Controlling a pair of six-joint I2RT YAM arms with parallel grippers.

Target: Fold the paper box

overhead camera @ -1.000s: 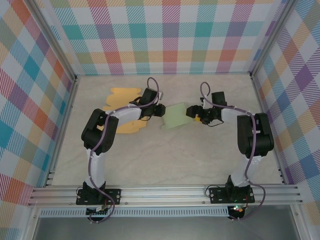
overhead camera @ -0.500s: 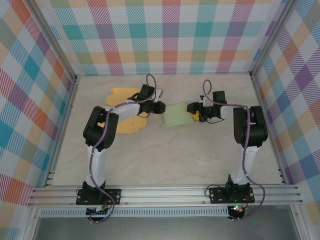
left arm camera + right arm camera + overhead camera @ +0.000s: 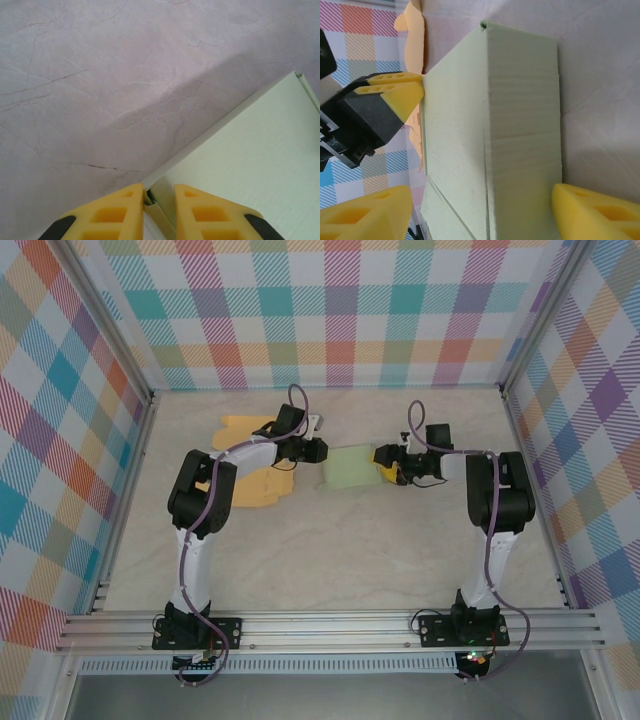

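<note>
Presently, the left pincer [image 3: 159, 192] is seen narrowed to a slim gap at the bottom edge of the left wrist view, and a corner of the paper box [image 3: 250, 165] is visible between its yellow fingers [image 3: 107, 215]. The right pincer [image 3: 482, 190] is spread wide at the bottom of the right wrist view, with one finger set on each side of the pale green box's end; contact cannot be confirmed. In the top view the box is located at centre frame on the bench [image 3: 330, 550], between both pincers. Yellow paper sheets [image 3: 250, 490] are laid left of the box. Plaid walls [image 3: 340, 310] are fitted around the bench.
</note>
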